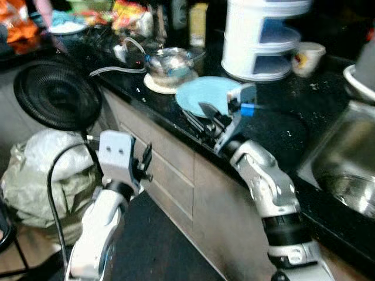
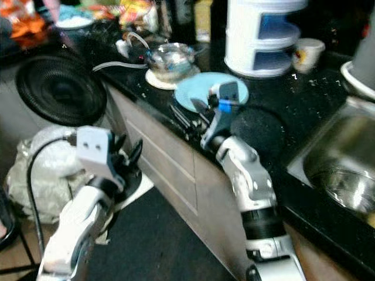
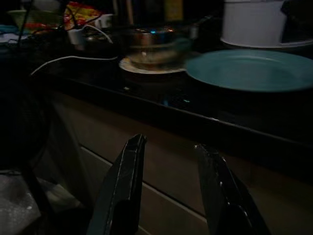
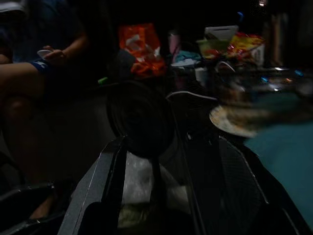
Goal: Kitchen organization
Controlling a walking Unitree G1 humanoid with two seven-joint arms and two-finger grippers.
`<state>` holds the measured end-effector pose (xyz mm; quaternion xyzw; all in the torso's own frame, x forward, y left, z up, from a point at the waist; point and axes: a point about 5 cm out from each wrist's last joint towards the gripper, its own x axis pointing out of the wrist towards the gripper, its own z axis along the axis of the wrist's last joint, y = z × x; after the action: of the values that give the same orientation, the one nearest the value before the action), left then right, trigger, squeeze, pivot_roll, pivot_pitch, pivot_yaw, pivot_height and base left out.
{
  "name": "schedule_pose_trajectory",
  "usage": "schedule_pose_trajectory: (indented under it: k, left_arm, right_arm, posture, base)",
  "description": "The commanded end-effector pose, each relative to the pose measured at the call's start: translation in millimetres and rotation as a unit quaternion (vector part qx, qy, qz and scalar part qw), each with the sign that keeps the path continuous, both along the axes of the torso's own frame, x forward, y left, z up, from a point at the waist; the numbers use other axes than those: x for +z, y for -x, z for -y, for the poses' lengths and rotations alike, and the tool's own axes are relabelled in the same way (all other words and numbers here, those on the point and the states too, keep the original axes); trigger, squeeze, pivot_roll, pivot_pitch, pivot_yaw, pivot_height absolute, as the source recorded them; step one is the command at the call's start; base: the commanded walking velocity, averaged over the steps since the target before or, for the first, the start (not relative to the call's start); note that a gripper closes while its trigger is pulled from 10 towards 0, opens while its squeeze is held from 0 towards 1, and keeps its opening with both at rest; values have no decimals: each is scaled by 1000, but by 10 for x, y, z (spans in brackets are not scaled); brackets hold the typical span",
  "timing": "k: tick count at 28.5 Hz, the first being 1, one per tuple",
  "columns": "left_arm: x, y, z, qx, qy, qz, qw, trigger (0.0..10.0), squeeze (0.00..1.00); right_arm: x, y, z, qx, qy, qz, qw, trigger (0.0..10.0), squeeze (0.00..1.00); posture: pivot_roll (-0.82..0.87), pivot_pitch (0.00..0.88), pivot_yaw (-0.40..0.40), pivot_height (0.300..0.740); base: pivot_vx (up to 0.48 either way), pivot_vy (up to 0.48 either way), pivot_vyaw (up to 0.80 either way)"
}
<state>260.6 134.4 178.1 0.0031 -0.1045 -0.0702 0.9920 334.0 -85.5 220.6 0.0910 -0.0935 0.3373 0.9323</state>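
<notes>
1. Your black stone counter (image 1: 293, 126) runs from ten o'clock to four o'clock.
2. The round light-blue plate (image 1: 202, 93) lies flat near its front edge.
3. Your right gripper (image 1: 205, 120) hovers at the plate's six o'clock, fingers apart.
4. Your left gripper (image 3: 168, 188) hangs in front of the counter, fingers spread, empty.

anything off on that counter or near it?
The black fan leans tilted against the counter's end, and a white cable trails loose across the black counter beside the glass bowl. The blue plate sits close to the edge by the right gripper.
</notes>
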Motion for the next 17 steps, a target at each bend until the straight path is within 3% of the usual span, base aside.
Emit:
schedule_pose_trajectory:
  k: [1, 6, 8, 9, 12, 14, 15, 17]
  left_arm:
    - [-9, 5, -31, 3, -1, -2, 1000, 10000, 0]
    - [1, 7, -19, 1, -2, 1, 1000, 10000, 0]
    - [0, 4, -13, -1, -2, 0, 1000, 10000, 0]
    - [0, 4, -13, -1, -2, 0, 1000, 10000, 0]
    - [-2, -1, -5, -3, -1, 0, 1000, 10000, 0]
    - [1, -3, 0, -4, -2, 0, 1000, 10000, 0]
    - [2, -4, 1, -4, -2, 0, 1000, 10000, 0]
    - [4, -5, 2, -4, -2, 0, 1000, 10000, 0]
  right_arm:
    - [30, 0, -40, 2, 15, 12, 1000, 10000, 0]
    - [138, -17, 42, -10, 72, 56, 996, 10000, 0]
    - [258, -25, 101, -16, 152, 105, 983, 10000, 0]
    - [258, -25, 101, -16, 152, 105, 983, 10000, 0]
    - [344, -40, 137, -37, 238, 141, 960, 10000, 0]
    - [342, -54, 153, -48, 338, 173, 924, 10000, 0]
    - [337, -48, 154, -42, 369, 182, 911, 10000, 0]
    - [333, -30, 151, -28, 395, 186, 899, 10000, 0]
  posture:
    - [71, 0, 11, 740]
    - [71, 0, 11, 740]
    - [66, 0, 11, 740]
    - [66, 0, 11, 740]
    - [65, 0, 10, 740]
    - [66, 0, 11, 740]
    - [66, 0, 12, 740]
    - [66, 0, 12, 740]
  base:
    - [0, 0, 0]
    - [0, 0, 0]
    - [0, 0, 0]
    - [0, 0, 0]
    - [0, 0, 0]
    - [0, 0, 0]
    - [0, 0, 0]
    - [0, 0, 0]
